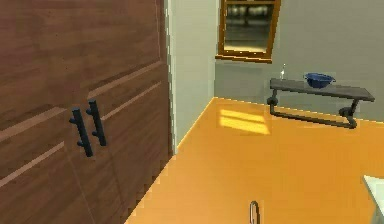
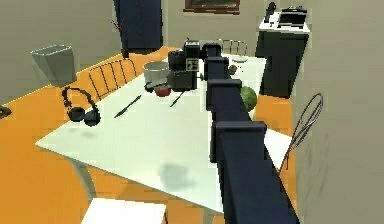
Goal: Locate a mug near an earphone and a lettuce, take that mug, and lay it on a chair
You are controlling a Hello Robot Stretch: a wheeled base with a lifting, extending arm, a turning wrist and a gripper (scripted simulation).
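White table [image 2: 150, 140] in the arm side view: black headset [image 2: 80, 105] at the left edge, thin dark stick [image 2: 127, 105] to its right. Farther back sits a pale cup [image 2: 157, 73] with a small red thing [image 2: 163, 90] just in front, and a green round lump [image 2: 247, 98] lies at the right edge. Forward view, far right: dark shelf [image 1: 345, 93] carrying a blue bowl [image 1: 319, 80].

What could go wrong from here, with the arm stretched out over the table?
1. The gripper is close to a pale cup-like vessel and other small things; it might knock one over.
2. The arm passes right beside the lettuce, so a sideways move could push it off the table.
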